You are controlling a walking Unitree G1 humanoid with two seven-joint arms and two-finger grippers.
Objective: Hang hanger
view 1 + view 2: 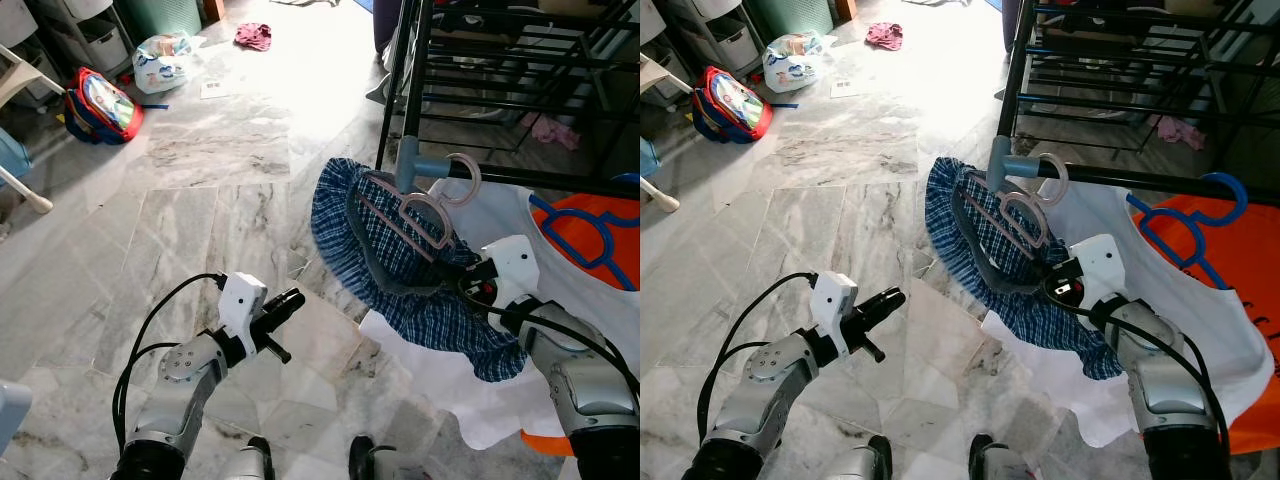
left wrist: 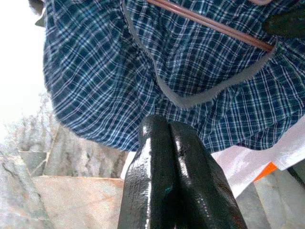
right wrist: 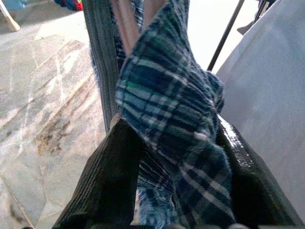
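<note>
The right gripper [image 1: 470, 272] is clamping the blue plaid cloth garment [image 1: 420, 300] on the pale pink plastic hanger [image 1: 415, 215], whose hook is reaching up beyond its 2 fingers toward the black metal rack rail [image 1: 560, 180], while the left gripper [image 1: 290, 300], pinched closed and empty, is idling farther away.

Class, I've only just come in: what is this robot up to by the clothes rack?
The robot is hanging laundry on a black drying rack. Its right gripper is shut on a blue plaid garment that sits on a pink hanger, whose hook is at the rack's front rail, beside a white shirt and an orange garment on a blue hanger. The left gripper is held out over the marble floor, shut and holding nothing.
</note>
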